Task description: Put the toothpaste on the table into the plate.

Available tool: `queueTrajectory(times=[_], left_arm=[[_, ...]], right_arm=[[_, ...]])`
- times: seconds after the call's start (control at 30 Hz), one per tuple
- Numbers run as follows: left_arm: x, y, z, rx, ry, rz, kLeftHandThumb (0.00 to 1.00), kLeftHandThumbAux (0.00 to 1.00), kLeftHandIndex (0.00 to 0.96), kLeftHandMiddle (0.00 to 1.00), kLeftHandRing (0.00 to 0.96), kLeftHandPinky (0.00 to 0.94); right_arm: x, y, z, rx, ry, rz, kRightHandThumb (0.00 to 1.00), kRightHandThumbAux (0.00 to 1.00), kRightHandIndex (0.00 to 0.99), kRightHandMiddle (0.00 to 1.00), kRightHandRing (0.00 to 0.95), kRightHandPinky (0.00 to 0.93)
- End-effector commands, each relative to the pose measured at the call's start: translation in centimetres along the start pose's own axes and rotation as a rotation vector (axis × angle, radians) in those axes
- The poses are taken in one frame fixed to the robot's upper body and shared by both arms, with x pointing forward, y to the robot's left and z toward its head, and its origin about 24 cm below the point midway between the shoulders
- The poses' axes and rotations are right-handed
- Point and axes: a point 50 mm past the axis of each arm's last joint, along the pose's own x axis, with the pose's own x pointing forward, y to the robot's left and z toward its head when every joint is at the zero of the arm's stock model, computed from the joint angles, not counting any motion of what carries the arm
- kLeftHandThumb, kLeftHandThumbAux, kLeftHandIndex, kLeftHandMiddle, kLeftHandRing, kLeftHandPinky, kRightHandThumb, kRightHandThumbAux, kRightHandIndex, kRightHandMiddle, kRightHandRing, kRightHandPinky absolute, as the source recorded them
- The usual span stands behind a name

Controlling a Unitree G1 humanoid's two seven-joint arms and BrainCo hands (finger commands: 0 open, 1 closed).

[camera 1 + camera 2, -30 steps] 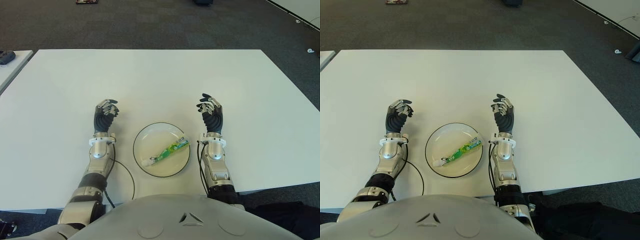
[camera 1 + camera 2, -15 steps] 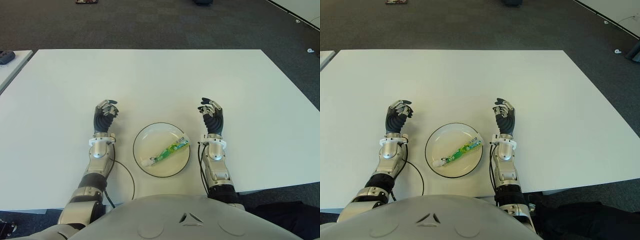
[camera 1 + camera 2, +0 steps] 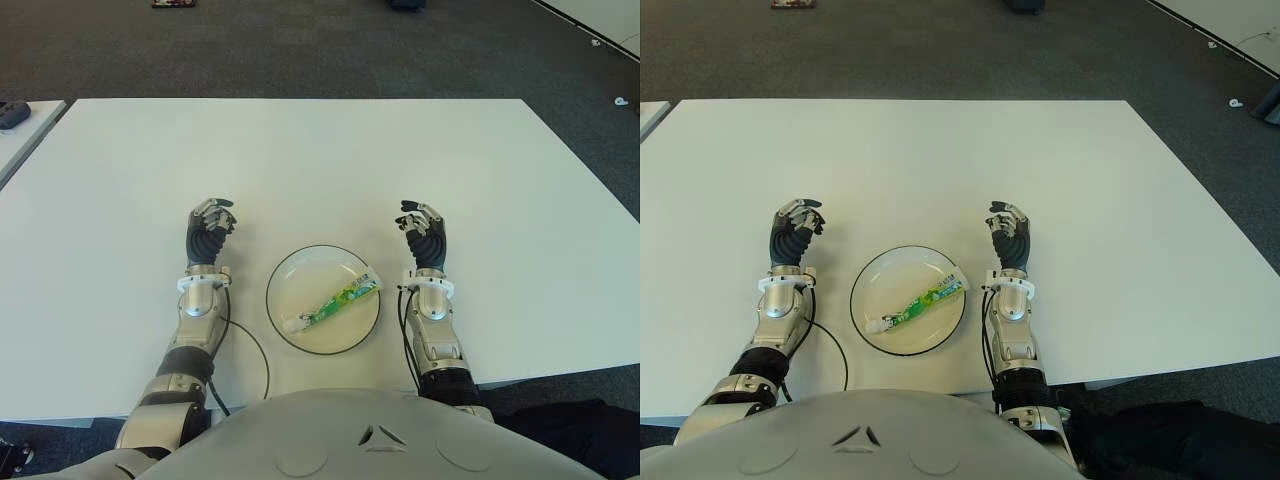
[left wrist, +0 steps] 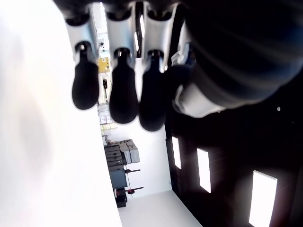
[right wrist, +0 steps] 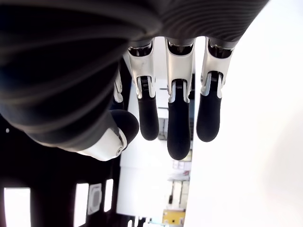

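So the toothpaste (image 3: 335, 304) is sitting inside the plate (image 3: 283, 275), a green tube lying diagonally with its white cap end down toward the lower left of the dish and the flat crimped end pointing to the upper right, just about reaching the rim there. The plate is round and pale with a dark edge, in the lower middle of the left eye view, on the white table (image 3: 320, 160).

The left hand (image 3: 208, 231) shows left of the plate, a little apart from it, palm-side fingers loosely curved with nothing in them. Its wrist view backs that up: three dark fingertips (image 4: 123, 97) hang side by side with the thumb next to them, and there's only open room behind them.

The right hand (image 3: 424, 233) shows right of the plate, just up from the tube's crimped end (not touching it or the rim as far as I can see). The fingers are relaxed and slightly bent, gripping nothing; in its wrist view the fingertips (image 5: 179, 127) dangle apart over the bare tabletop.

A thin dark cable (image 3: 255, 350) loops across the table from the left forearm, bending near the plate's lower left side.
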Motion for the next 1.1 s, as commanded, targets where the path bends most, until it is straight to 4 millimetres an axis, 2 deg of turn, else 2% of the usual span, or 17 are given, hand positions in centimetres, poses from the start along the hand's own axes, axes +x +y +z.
queueTrajectory(times=[0.03, 1.1], left_arm=[[-1.53, -0.21, -1.50, 0.001, 0.088, -0.008, 0.695, 0.719, 0.439, 0.689, 0.675, 0.630], [-1.56, -0.23, -1.09, 0.058, 0.091, -0.016, 0.698, 0.720, 0.439, 0.713, 0.690, 0.642]], right_arm=[[0.17, 0.17, -0.39, -0.012, 0.027, 0.012, 0.709, 0.728, 0.430, 0.485, 0.484, 0.501], [-0.07, 0.33, -1.04, -0.018, 0.043, 0.033, 0.709, 0.728, 0.429, 0.485, 0.476, 0.475]])
